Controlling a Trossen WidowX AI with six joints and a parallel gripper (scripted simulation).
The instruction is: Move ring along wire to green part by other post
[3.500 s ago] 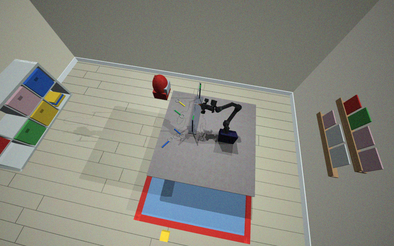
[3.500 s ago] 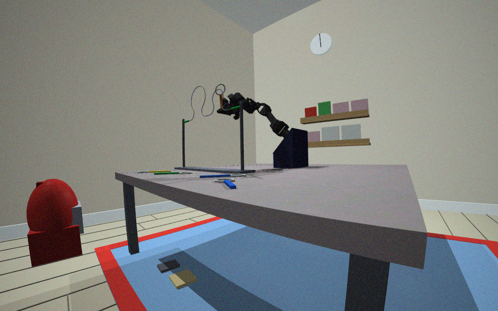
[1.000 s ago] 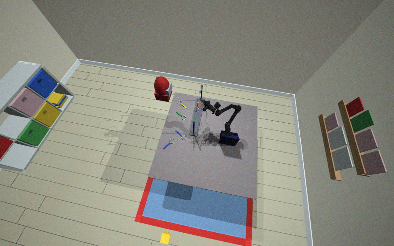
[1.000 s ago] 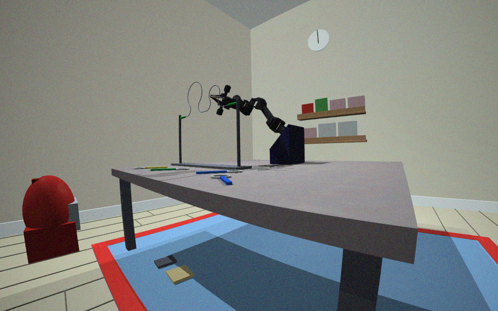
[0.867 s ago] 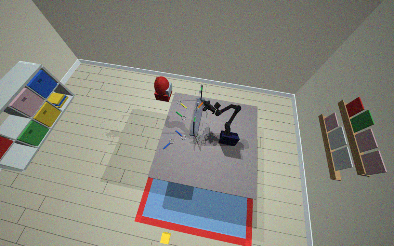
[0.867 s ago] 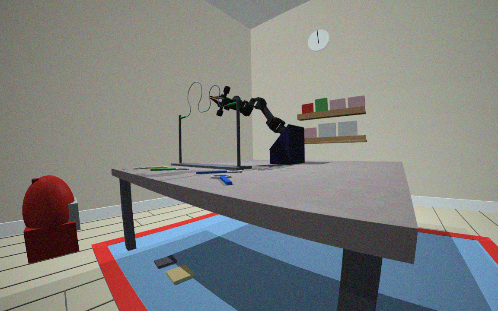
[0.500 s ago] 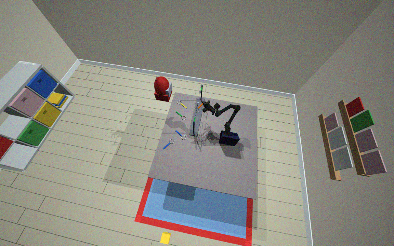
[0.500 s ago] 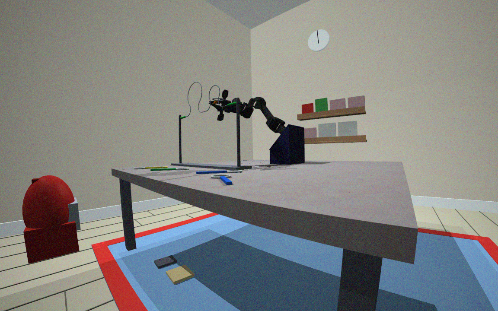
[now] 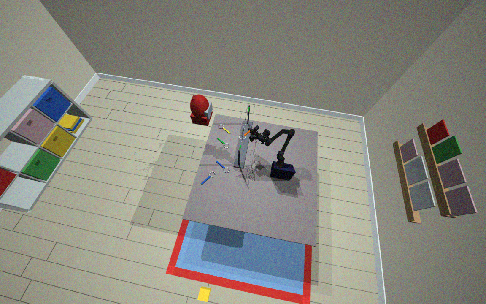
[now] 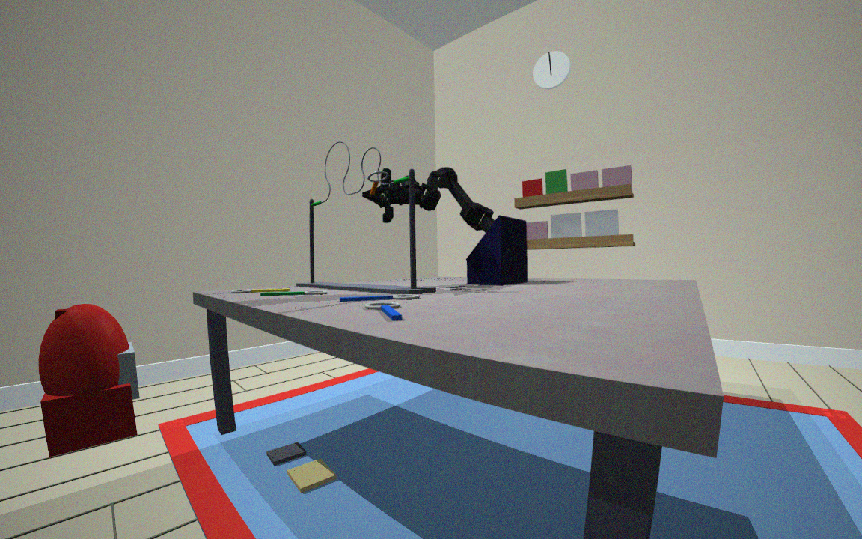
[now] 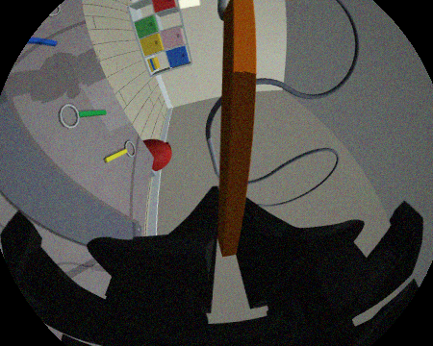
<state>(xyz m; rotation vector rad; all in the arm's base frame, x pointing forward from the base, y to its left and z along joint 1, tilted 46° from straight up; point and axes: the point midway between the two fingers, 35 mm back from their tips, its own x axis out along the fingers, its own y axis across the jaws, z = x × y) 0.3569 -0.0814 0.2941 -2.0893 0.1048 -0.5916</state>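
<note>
The black pincer [image 9: 249, 131] [image 10: 373, 194] [image 11: 220, 191] is pinching the orange handle [image 9: 247, 133] [image 10: 374, 186] [image 11: 238, 120] near its end. In the outside view the handle points down to about 6 o'clock, and its ring [image 9: 242, 137] [image 10: 368, 177] [image 11: 221, 11] sits on top, tipped almost flat. The ring is up high, between the two posts when seen from the top. It is by the curvy grey wire [image 10: 338, 141] [image 11: 322, 97], but it is too small to tell if the wire goes through it or touches it. In the top view, one post [image 9: 248, 118] [image 10: 311, 241] is at 1 o'clock from the ring, and the other post [image 9: 239, 158] [image 10: 411, 234] is at 6 o'clock. Each post has a green bit of wire at its top. The dark blue block [image 9: 282, 172] [image 10: 497, 254] under the arm is at 4 o'clock. Four more ring toys lie on the worktop [image 9: 260, 204] [image 10: 554, 321]. From the held ring, the yellow handle [image 9: 225, 130] [image 10: 270, 290] [image 11: 115, 155] is near 10 o'clock, the green handle [image 9: 221, 141] [image 10: 282, 293] [image 11: 92, 113] near 9, and both blue ones near 7.
</note>
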